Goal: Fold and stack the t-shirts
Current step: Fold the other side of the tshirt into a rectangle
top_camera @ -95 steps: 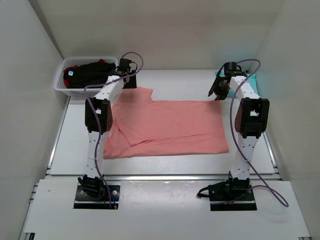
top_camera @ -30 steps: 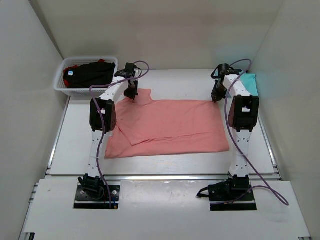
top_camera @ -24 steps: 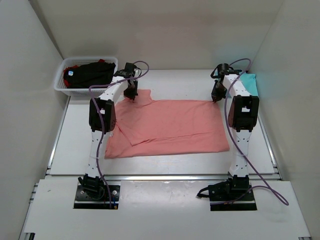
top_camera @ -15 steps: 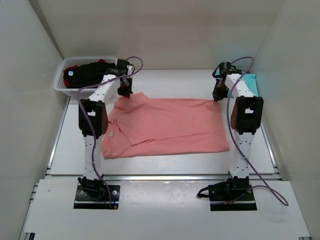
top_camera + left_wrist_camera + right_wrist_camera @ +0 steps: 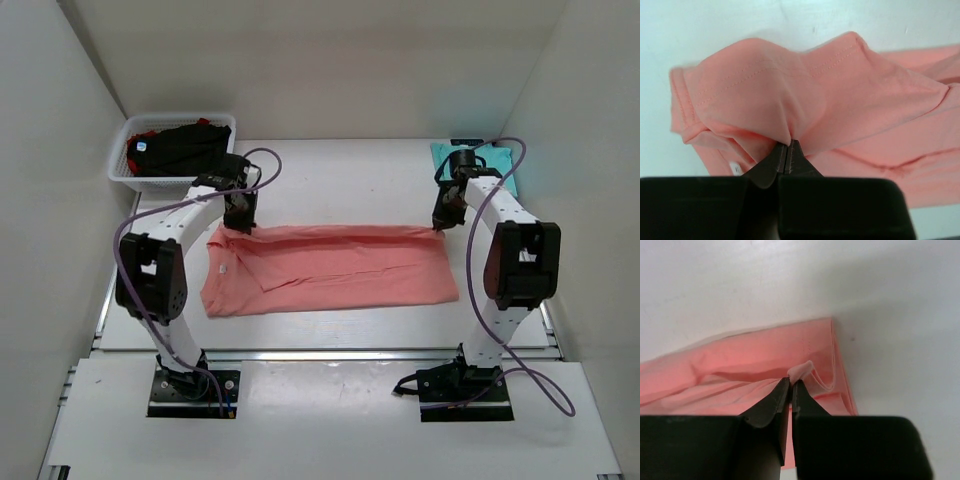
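The left gripper [image 5: 786, 150] and right gripper [image 5: 791, 385] each pinch the shirt [image 5: 340, 268] (its far edge). Move both together, level, so the fold lands straight.

White table [image 5: 350, 172]: salmon shirt [image 5: 345, 268], teal shirt [image 5: 492, 157], basket [image 5: 119, 163]

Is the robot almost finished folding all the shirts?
Not nearly. Done: one teal shirt lies at the far right, seemingly folded. In hand: the left gripper and right gripper are both shut on the far edge of the pink shirt, lifting it. Left: finishing that fold, stacking it, then the black and red shirts waiting in the basket.
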`<state>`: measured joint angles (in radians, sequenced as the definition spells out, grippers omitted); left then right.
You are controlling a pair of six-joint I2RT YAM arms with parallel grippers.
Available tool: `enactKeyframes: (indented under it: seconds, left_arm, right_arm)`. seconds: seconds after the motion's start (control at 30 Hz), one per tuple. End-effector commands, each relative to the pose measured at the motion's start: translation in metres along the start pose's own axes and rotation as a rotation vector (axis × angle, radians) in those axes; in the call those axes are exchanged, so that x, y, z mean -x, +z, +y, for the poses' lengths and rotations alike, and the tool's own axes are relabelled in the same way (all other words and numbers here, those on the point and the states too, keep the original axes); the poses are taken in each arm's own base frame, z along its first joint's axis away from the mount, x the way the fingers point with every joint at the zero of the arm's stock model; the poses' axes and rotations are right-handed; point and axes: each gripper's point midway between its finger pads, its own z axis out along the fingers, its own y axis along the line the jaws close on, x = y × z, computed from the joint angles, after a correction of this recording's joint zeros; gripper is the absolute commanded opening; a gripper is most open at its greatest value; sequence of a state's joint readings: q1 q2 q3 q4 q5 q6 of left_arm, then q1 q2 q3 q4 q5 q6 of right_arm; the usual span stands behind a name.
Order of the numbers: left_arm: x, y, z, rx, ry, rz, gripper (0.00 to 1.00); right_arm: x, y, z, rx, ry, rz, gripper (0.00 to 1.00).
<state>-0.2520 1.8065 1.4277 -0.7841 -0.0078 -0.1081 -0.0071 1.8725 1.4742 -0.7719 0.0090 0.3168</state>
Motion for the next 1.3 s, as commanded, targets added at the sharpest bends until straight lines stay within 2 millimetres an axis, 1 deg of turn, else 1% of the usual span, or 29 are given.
enactKeyframes:
  seconds: [0.0, 0.03, 0.07, 0.1, 0.17, 0.23, 0.3, 0.33, 0.4, 0.43, 0.47, 0.53, 0.57, 0.6, 0.63, 0.67, 0.7, 0.73, 0.77, 0.8, 0.83, 0.87, 0.93, 1.0, 1.07, 1.1, 1.17, 1.2, 1.27]
  left_arm:
    - [0.003, -0.036, 0.002, -0.013, -0.001, -0.116, 0.0]
    - [-0.006, -0.039, 0.002, -0.014, -0.003, -0.116, 0.0]
    - [-0.018, -0.036, 0.002, -0.017, -0.003, -0.094, 0.0]
    - [-0.02, -0.041, 0.001, -0.019, -0.008, -0.106, 0.0]
    - [-0.029, -0.045, 0.0, -0.032, -0.018, -0.121, 0.0]
    - [-0.038, -0.045, -0.002, -0.039, -0.017, -0.119, 0.0]
    - [-0.05, -0.044, -0.002, -0.038, -0.023, -0.108, 0.0]
    - [-0.049, -0.047, -0.003, -0.045, -0.02, -0.132, 0.0]
    - [-0.061, -0.044, -0.003, -0.054, -0.032, -0.112, 0.0]
    - [-0.063, -0.044, -0.005, -0.059, -0.026, -0.11, 0.02]
    - [-0.066, -0.045, -0.002, -0.049, -0.032, -0.11, 0.09]
    - [-0.078, -0.041, -0.003, -0.051, -0.034, -0.082, 0.14]
    - [-0.078, -0.042, -0.004, -0.058, -0.028, -0.085, 0.19]
    - [-0.079, -0.043, -0.005, -0.063, -0.044, -0.086, 0.25]
    - [-0.081, -0.042, -0.005, -0.064, -0.051, -0.084, 0.42]
    - [-0.081, -0.043, -0.005, -0.069, -0.063, -0.086, 0.46]
    - [-0.08, -0.046, -0.006, -0.077, -0.073, -0.096, 0.49]
    - [-0.08, -0.047, -0.004, -0.065, -0.082, -0.102, 0.5]
    - [-0.08, -0.048, -0.003, -0.061, -0.1, -0.101, 0.54]
    - [-0.082, -0.049, -0.001, -0.057, -0.105, -0.103, 0.54]
    - [-0.08, -0.051, -0.002, -0.056, -0.107, -0.106, 0.55]
    - [-0.079, -0.052, 0.0, -0.05, -0.116, -0.113, 0.56]
    - [-0.079, -0.054, -0.004, -0.057, -0.105, -0.114, 0.56]
    - [-0.081, -0.053, -0.007, -0.064, -0.103, -0.108, 0.56]
    - [-0.073, -0.056, -0.015, -0.085, -0.093, -0.128, 0.54]
    - [-0.073, -0.052, -0.017, -0.086, -0.092, -0.119, 0.53]
    - [-0.073, -0.05, -0.025, -0.094, -0.072, -0.114, 0.53]
    - [-0.073, -0.047, -0.03, -0.106, -0.071, -0.112, 0.53]
    - [-0.074, -0.045, -0.036, -0.12, -0.077, -0.115, 0.52]
  right_arm:
    - [-0.005, -0.016, 0.003, 0.051, -0.016, -0.059, 0.0]
    - [-0.013, -0.019, 0.002, 0.057, -0.024, -0.064, 0.0]
    - [-0.013, -0.025, 0.001, 0.06, -0.024, -0.079, 0.0]
    - [-0.024, -0.02, -0.003, 0.054, -0.03, -0.063, 0.0]
    - [-0.037, -0.02, -0.005, 0.069, -0.025, -0.051, 0.0]
    - [-0.041, -0.018, -0.009, 0.081, -0.01, -0.055, 0.0]
    - [-0.039, -0.015, -0.011, 0.085, -0.022, -0.08, 0.0]
    - [-0.044, -0.013, -0.013, 0.083, -0.028, -0.076, 0.0]
    - [-0.044, -0.011, -0.012, 0.087, -0.034, -0.089, 0.0]
    - [-0.048, -0.008, -0.014, 0.086, -0.033, -0.082, 0.02]
    - [-0.051, -0.007, -0.015, 0.082, -0.037, -0.08, 0.02]
    - [-0.053, -0.005, -0.018, 0.082, -0.026, -0.086, 0.04]
    - [-0.056, -0.004, -0.019, 0.081, -0.014, -0.08, 0.08]
    - [-0.058, -0.005, -0.022, 0.074, -0.004, -0.079, 0.12]
    - [-0.059, -0.007, -0.024, 0.067, 0.0, -0.082, 0.13]
    - [-0.061, -0.007, -0.026, 0.06, 0.007, -0.075, 0.14]
    - [-0.066, -0.011, -0.031, 0.038, 0.018, -0.064, 0.15]
    - [-0.066, -0.015, -0.033, 0.027, 0.022, -0.072, 0.16]
    - [-0.07, -0.019, -0.033, 0.026, 0.027, -0.07, 0.18]
    - [-0.073, -0.021, -0.034, 0.018, 0.035, -0.065, 0.19]
    - [-0.076, -0.024, -0.039, -0.011, 0.029, -0.063, 0.21]
    - [-0.075, -0.029, -0.038, -0.014, 0.043, -0.077, 0.24]
    - [-0.081, -0.033, -0.042, -0.059, 0.041, -0.068, 0.27]
    - [-0.08, -0.038, -0.044, -0.072, 0.046, -0.075, 0.27]
    - [-0.07, -0.042, -0.041, -0.058, 0.032, -0.108, 0.27]
    - [-0.065, -0.043, -0.037, -0.047, 0.014, -0.118, 0.27]
    - [-0.052, -0.042, -0.026, 0.001, -0.019, -0.144, 0.26]
    - [-0.052, -0.036, -0.026, 0.001, -0.033, -0.128, 0.26]
    - [-0.039, -0.035, -0.016, 0.03, -0.046, -0.149, 0.26]
